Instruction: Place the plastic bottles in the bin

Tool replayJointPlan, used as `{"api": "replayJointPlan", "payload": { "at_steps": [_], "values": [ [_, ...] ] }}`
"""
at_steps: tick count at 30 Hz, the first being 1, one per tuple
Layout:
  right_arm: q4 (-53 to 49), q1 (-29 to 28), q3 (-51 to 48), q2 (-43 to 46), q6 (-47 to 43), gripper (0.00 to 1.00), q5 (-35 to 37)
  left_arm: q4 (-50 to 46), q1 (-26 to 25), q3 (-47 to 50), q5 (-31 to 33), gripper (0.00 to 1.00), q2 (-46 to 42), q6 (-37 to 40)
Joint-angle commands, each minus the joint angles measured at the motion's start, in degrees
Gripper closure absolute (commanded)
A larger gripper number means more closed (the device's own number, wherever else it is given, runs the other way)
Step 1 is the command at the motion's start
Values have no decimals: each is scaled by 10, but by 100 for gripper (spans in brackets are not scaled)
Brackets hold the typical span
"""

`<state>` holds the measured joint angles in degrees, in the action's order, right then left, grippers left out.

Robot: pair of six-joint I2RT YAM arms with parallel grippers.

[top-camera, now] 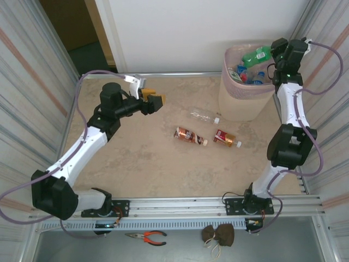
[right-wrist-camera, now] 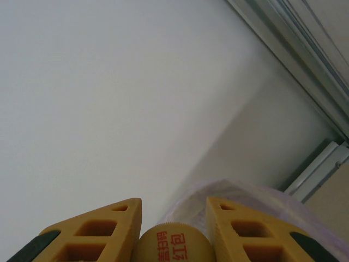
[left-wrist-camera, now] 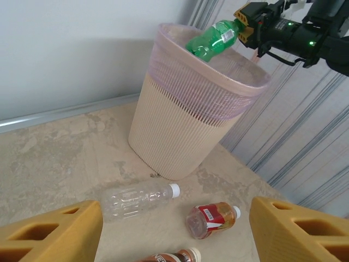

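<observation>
Top external view: right gripper (top-camera: 271, 52) clamps a green bottle (top-camera: 256, 56) above the bin (top-camera: 240, 103) at two o'clock; left gripper (top-camera: 157, 101), eleven o'clock, jaws spread, empty.

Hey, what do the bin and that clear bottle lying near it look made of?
Bin: probably moulded plastic, matte pale pink-beige, its wall a fine perforated lattice. Clear bottle: seemingly thin transparent plastic, glossy and ribbed, the table showing through it, white cap.
</observation>
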<state>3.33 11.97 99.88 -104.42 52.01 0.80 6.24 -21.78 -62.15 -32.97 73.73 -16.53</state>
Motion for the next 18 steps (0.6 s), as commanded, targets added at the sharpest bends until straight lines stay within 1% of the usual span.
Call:
{"api": "replayJointPlan", "payload": {
  "at_steps": [1, 6, 10, 14, 16, 18],
  "values": [
    [71, -13, 27, -32, 31, 76, 25, 28, 5, -25, -28, 29, 4, -12],
    [91, -29, 29, -68, 45, 73, 43, 33, 7, -25, -32, 28, -2, -10],
    [93, -24, 36, -100, 89, 68, -5, 30, 8, -23, -32, 28, -8, -5],
    [69, -25, 26, -95, 70, 57, 16, 29, 9, -20, -33, 28, -15, -4],
    [53, -24, 27, -87, 41, 52, 26, 28, 10, -19, -33, 28, -20, -2],
    [31, -24, 37, -79, 12, 44, 34, 23, 10, -18, -32, 28, -27, 2]
  ]
}}
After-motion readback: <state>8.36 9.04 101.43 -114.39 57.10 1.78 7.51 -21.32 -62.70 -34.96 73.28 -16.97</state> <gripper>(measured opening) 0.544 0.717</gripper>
